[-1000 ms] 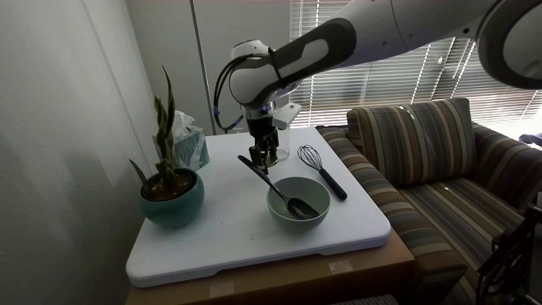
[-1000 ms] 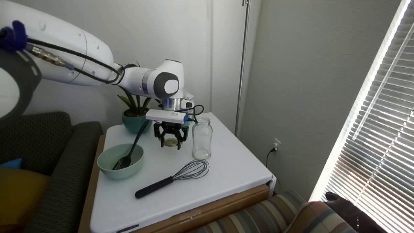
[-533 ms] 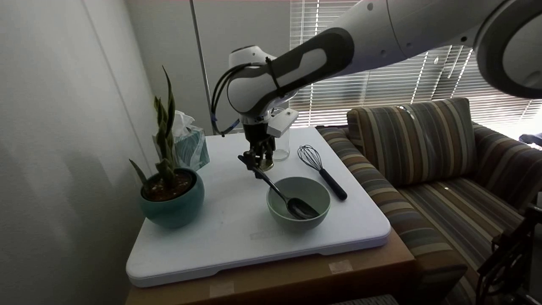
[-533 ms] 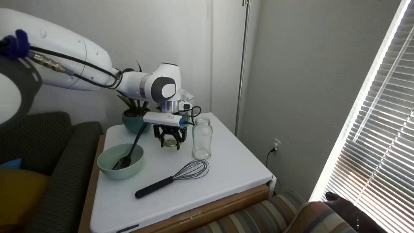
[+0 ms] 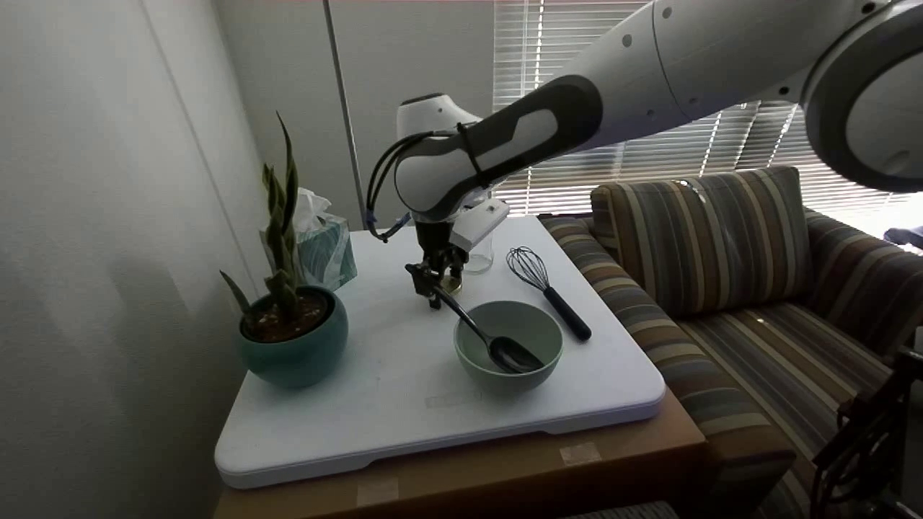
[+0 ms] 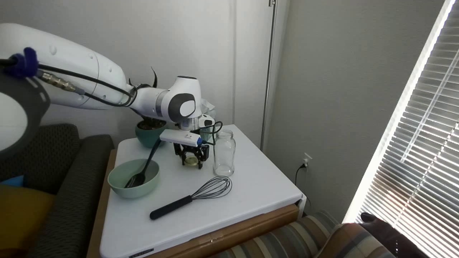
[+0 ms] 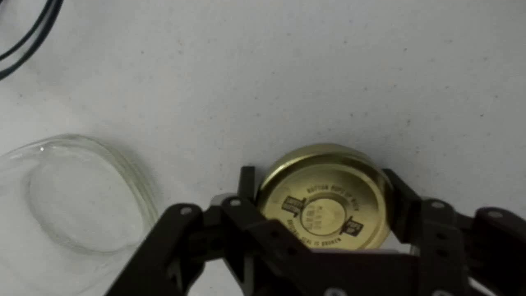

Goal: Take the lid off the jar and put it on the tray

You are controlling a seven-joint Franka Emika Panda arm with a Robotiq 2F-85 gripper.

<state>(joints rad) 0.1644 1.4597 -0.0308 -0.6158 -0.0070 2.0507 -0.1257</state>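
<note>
The gold round lid (image 7: 324, 205) sits between the two fingers of my gripper (image 7: 321, 185), printed side up. In both exterior views the gripper (image 5: 443, 291) (image 6: 192, 165) is low over the white tray (image 5: 375, 418) (image 6: 251, 193), shut on the lid (image 5: 452, 284) (image 6: 191, 161). The lid looks somewhat tilted; I cannot tell whether it touches the tray. The clear glass jar (image 6: 224, 154) stands upright and uncovered on the tray beside the gripper. In an exterior view the jar (image 5: 481, 252) is partly hidden by the gripper. The jar also shows at the left of the wrist view (image 7: 82, 197).
A green bowl (image 6: 134, 191) holds a black spoon (image 5: 513, 355) whose handle leans up close to the gripper in an exterior view. A whisk (image 6: 179, 203) lies on the tray. A potted plant (image 5: 296, 349) and a tissue box (image 5: 328, 259) stand along the wall side.
The arm has come down toward the tray with the lid between the fingers. The lid's face shows rounder now in an exterior view. Jar, bowl and whisk have not moved.
</note>
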